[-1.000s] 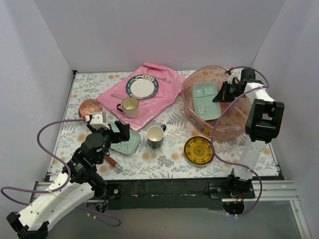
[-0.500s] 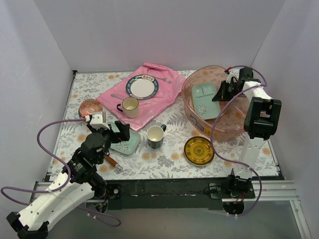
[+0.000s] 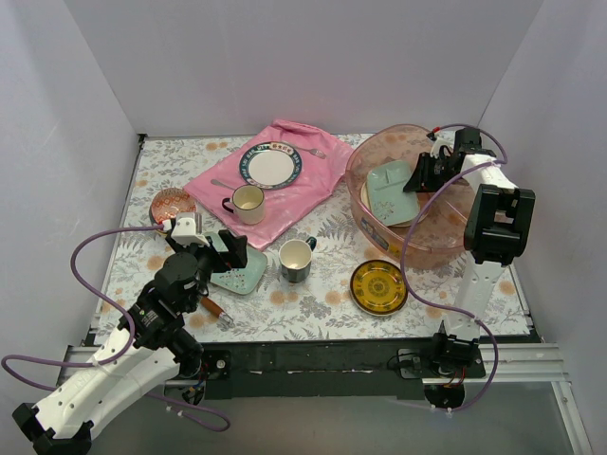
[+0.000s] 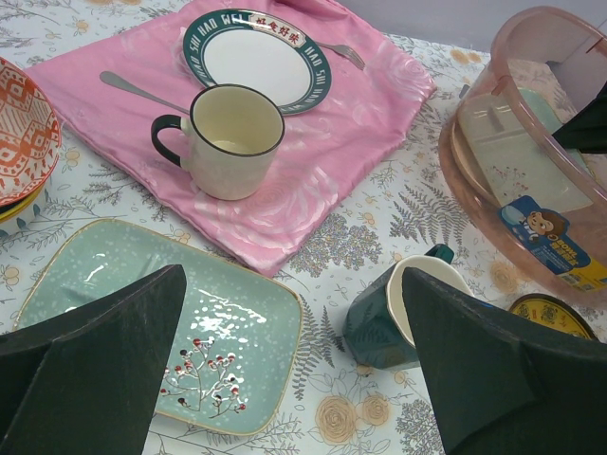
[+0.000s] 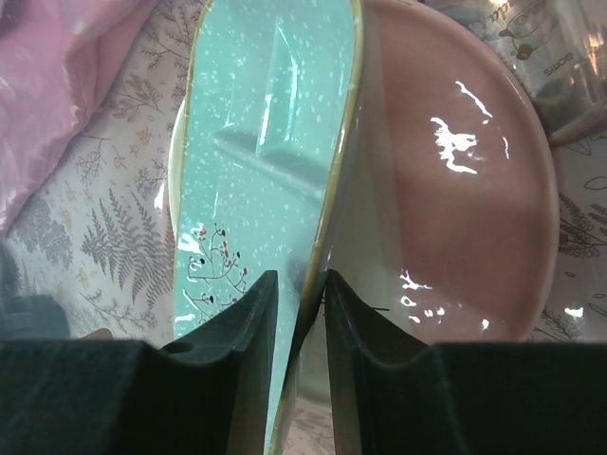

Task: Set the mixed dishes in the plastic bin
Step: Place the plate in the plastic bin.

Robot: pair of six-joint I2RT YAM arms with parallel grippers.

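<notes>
The plastic bin stands at the right back. My right gripper is inside it, opening around the rim of a pale green tray, which stands tilted on edge against a pink-and-cream plate. My left gripper is open wide and empty, hovering above a second pale green tray and beside the dark mug. A yellow dark-rimmed plate lies in front of the bin. A patterned bowl sits at the left.
A pink cloth at the back holds a cream mug, a dark-rimmed plate, a spoon and a fork. A wooden-handled spatula lies under my left arm. White walls enclose three sides.
My right gripper has shifted slightly toward the back inside the bin, and the green tray in it has come down a little. The left arm has not moved.
</notes>
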